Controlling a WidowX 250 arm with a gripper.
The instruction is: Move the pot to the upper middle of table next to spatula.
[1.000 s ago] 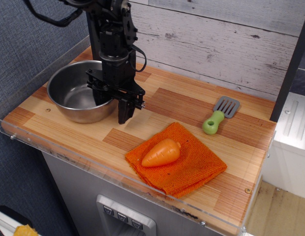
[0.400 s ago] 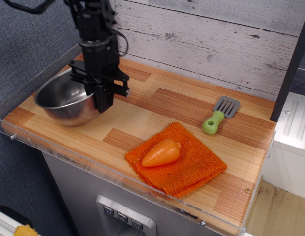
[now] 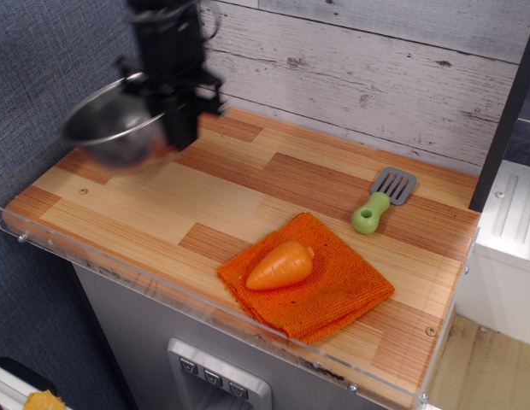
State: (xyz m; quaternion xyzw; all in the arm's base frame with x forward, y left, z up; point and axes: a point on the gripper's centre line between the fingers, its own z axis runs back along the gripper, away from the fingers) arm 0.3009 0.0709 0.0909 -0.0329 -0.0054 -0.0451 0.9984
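The pot (image 3: 111, 128) is a shiny steel bowl, blurred by motion and held in the air above the left end of the table (image 3: 231, 196). My gripper (image 3: 178, 128) is shut on the pot's right rim, one finger inside and one outside. The spatula (image 3: 383, 198), grey slotted blade and lime-green handle, lies flat at the table's right, far from the pot.
An orange carrot (image 3: 280, 265) lies on a folded orange cloth (image 3: 308, 278) at the front centre. A clear acrylic rim (image 3: 162, 286) edges the table. A grey plank wall (image 3: 376, 77) stands behind it.
My gripper closed on the pot's rim, dragged it left, then lifted it off the table. The spatula, carrot and cloth have not moved.
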